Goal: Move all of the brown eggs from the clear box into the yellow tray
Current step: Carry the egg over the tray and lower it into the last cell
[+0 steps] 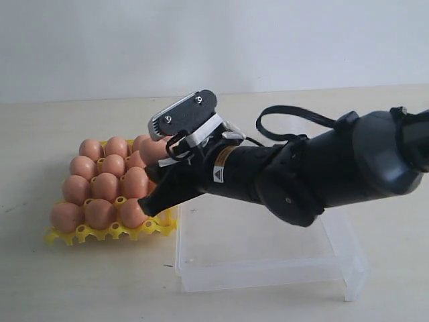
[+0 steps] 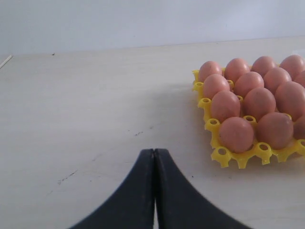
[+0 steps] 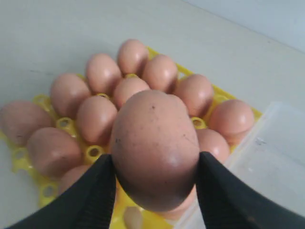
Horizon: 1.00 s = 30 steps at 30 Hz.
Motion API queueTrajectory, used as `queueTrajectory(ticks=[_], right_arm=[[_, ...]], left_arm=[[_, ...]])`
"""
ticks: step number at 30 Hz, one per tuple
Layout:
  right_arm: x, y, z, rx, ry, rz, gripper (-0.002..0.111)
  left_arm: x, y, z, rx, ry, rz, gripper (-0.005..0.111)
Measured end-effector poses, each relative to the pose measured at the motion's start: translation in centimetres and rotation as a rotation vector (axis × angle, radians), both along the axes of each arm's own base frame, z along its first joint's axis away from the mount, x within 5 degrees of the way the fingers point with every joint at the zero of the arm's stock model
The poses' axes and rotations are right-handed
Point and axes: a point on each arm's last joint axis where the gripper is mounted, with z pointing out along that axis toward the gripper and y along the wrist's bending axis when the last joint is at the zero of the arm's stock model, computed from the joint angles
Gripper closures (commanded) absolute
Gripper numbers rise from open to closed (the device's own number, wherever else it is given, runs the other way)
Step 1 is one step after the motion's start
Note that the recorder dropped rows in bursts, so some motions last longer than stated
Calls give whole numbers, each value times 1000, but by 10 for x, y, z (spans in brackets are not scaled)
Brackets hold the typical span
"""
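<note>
Now one brown egg is clamped between the right gripper's fingers, above the yellow tray that holds the other brown eggs; the clear box lies just beside it, and the left gripper is pressed together over the table

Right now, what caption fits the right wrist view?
Right gripper holds a speckled brown egg above the yellow plastic tray.

Pale tabletop, faintly scuffed, is lying beneath and ahead of left pincer; white wall is standing beyond.
</note>
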Motion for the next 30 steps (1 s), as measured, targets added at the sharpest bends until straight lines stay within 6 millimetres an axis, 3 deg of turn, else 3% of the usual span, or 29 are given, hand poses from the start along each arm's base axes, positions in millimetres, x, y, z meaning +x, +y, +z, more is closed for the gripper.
queueTrajectory(ticks=[4, 22, 27, 30], right_arm=[[-10, 4, -3, 64, -11, 39, 108], [-10, 6, -39, 40, 77, 35, 108], [-9, 7, -44, 36, 84, 36, 95], [-9, 7, -45, 35, 85, 36, 80]], left_arm=[[0, 0, 0, 0, 0, 0, 107], [0, 0, 0, 0, 0, 0, 107], [0, 0, 0, 0, 0, 0, 107], [0, 0, 0, 0, 0, 0, 107]])
